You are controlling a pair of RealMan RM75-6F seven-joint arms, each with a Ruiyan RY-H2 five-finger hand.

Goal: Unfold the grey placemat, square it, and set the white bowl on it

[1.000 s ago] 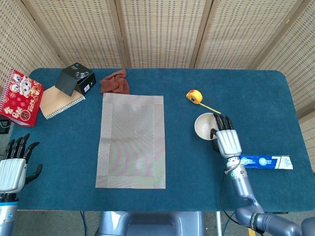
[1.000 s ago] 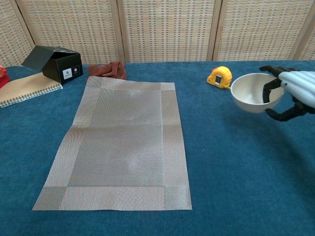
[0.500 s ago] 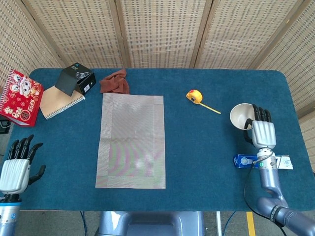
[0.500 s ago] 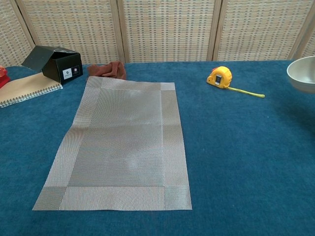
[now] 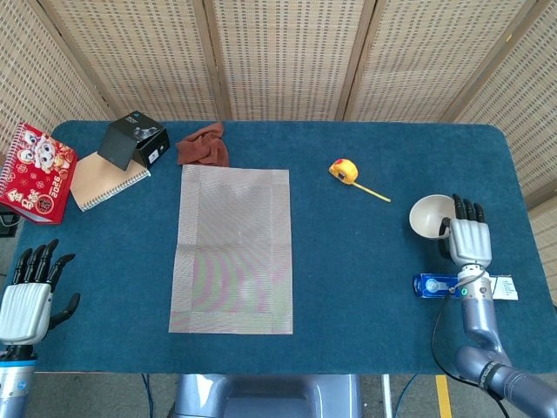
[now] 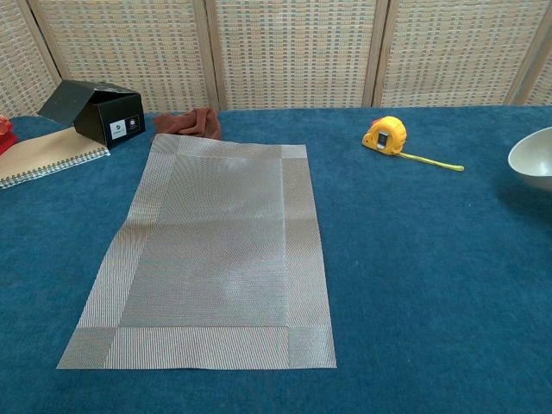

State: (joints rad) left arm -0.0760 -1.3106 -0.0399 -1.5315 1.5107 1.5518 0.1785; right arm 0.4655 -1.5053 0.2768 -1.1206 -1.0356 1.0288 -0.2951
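Our right hand (image 5: 468,241) — fingers curled on the white bowl (image 5: 429,216) — has swung it far right of the unfolded grey placemat (image 5: 232,249) (placing still pending), left hand (image 5: 24,298) spread idle.

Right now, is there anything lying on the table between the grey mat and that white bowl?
Nothing directly: in the head view only bare blue cloth separates the grey placemat from the white bowl. The yellow tape measure lies farther back.
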